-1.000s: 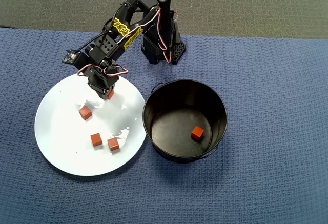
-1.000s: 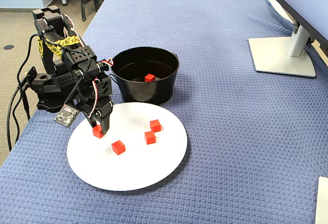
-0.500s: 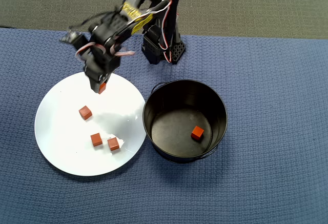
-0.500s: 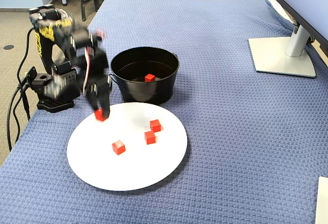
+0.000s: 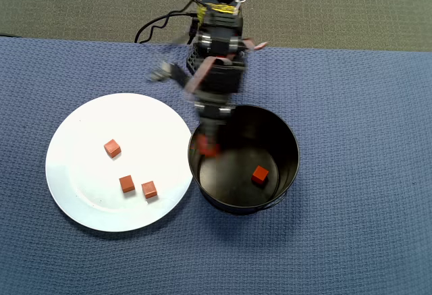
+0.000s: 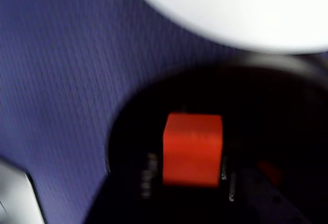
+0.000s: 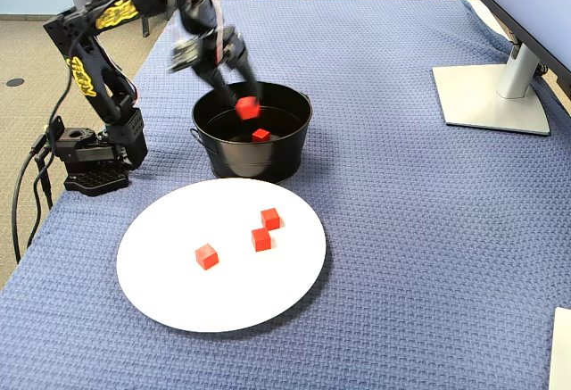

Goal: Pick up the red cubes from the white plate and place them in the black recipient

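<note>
My gripper (image 5: pixel 208 146) is shut on one red cube (image 5: pixel 210 150) and holds it just inside the left rim of the black recipient (image 5: pixel 294 148). The wrist view shows this cube (image 6: pixel 192 149) between the dark jaws, over the pot's dark inside (image 6: pixel 148 106). The fixed view shows the held cube (image 7: pixel 246 105) above the pot (image 7: pixel 254 165). A second red cube (image 5: pixel 260 174) lies on the pot's floor. Three red cubes (image 5: pixel 112 148) (image 5: pixel 126 183) (image 5: pixel 149 189) lie on the white plate (image 5: pixel 84 123), left of the pot. The arm is motion-blurred.
Everything stands on a blue woven cloth (image 5: pixel 358 106). The arm's base (image 7: pixel 89 162) is at the cloth's left edge in the fixed view. A grey monitor stand (image 7: pixel 491 95) is at the far right. The plate's rim nearly touches the pot.
</note>
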You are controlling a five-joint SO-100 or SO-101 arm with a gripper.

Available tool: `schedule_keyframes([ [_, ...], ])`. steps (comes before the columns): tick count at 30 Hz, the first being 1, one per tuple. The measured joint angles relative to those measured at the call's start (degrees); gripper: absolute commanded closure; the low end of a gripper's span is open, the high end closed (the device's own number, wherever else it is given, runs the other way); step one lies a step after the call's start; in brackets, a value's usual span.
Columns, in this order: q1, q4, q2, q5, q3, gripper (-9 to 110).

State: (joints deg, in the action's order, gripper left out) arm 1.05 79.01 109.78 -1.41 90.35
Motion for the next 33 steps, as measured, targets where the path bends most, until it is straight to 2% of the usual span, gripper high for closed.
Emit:
schedule_keyframes([
  [5, -3.43, 0.0, 0.35, -3.69, 0.0, 68],
  [8, -12.3, -0.18, 0.44, -7.03, 1.23, 81],
  [14, -34.1, -9.49, -2.37, -14.33, 11.95, 90],
  [20, -44.74, -17.49, -14.24, -15.91, 14.15, 84],
  [27, -47.2, -17.84, -27.6, -7.47, 7.73, 82],
  [33, -47.37, -17.75, -32.96, -4.13, 3.87, 82],
])
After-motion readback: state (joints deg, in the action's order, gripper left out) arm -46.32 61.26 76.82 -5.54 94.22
